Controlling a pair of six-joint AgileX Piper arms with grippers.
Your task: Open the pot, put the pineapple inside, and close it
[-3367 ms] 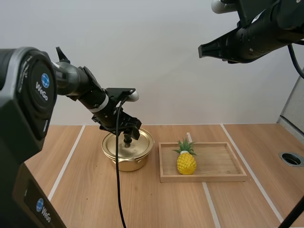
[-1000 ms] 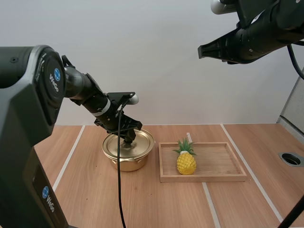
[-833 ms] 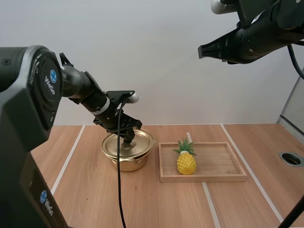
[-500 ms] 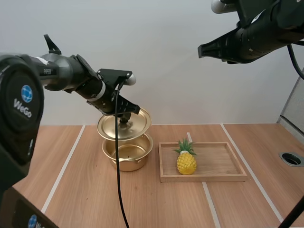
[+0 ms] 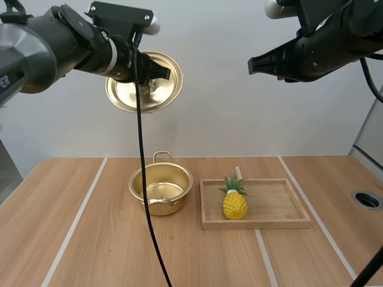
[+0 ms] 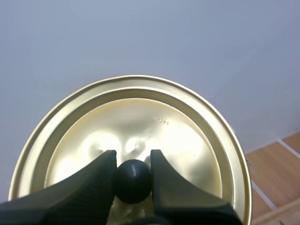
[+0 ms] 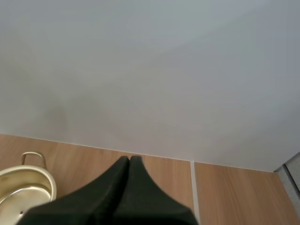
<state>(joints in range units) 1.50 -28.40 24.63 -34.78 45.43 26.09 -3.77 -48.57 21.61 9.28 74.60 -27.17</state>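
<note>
– Gold-coloured lid (image 5: 144, 82), where do you have it?

– I have it high in the air, well above the table (image 5: 90, 239). In the high view it hangs tilted, with its shiny top turned toward the camera.

– What's the grip like?

– My left gripper (image 6: 133, 164) has its two black fingers (image 6: 93, 180) pinched on the lid's black knob (image 6: 133, 182), one on each side. In the left wrist view the round lid spreads out behind them.

– And the pot?

– I see the pot (image 5: 160, 190) sitting open on the table, below the lid, with one loop handle at its far rim.

– Pineapple?

– I see the pineapple (image 5: 234, 200) standing upright on the wooden tray (image 5: 281, 206), toward the tray's left end, green leaves up. The tray lies just beside the pot, on its right; I can't tell whether they touch.

– Your other arm?

– My right gripper (image 5: 254, 64) hangs high over the table, well apart from the pineapple. In the right wrist view its fingers lie pressed together as one dark wedge with nothing between them, and the pot's rim and handle show beyond them.
</note>
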